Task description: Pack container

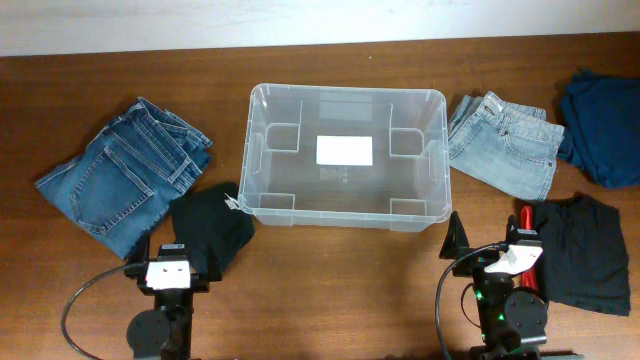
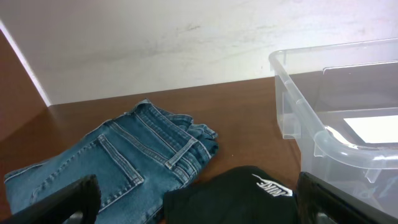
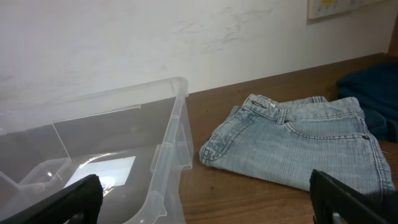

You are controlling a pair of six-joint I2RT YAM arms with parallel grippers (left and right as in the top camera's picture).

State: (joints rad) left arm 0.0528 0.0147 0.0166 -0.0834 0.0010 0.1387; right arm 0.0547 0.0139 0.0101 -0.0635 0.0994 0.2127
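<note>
Overhead. The container (image 1: pixel 247 150) sits at the middle of the counter (image 1: pixel 330 290), long side toward the arms, open top up. Nothing is in it except the white label (image 1: pixel 345 150) on its base. To its left lie folded dark jeans (image 1: pixel 125 175), and a black top (image 1: pixel 210 232) is just beside the container's near-left corner. To its right are pale jeans (image 1: pixel 505 142), a dark blue garment (image 1: pixel 603 118) at the far edge, and a second black garment (image 1: pixel 583 255) nearer the arms. The left end effector (image 1: pixel 170 255) hangs at the near edge over the black top. The right end effector (image 1: pixel 491 238) is between the container and the second black garment.

Left wrist. A finger shows at each bottom corner, spread wide with nothing between them. The black top is directly ahead and low, with the dark jeans behind it and the container wall to the right.

Right wrist. The fingers are spread just as wide and hold nothing. The container rim is to the left and the pale jeans are ahead.

Judgement: packing has not begun, and the step in hand is picking the first garment. The black top looks handiest for the left arm. That move calls for lowering onto the fabric, pinching a fold thick enough to lift the whole piece, then clearing the thick rim before release.
</note>
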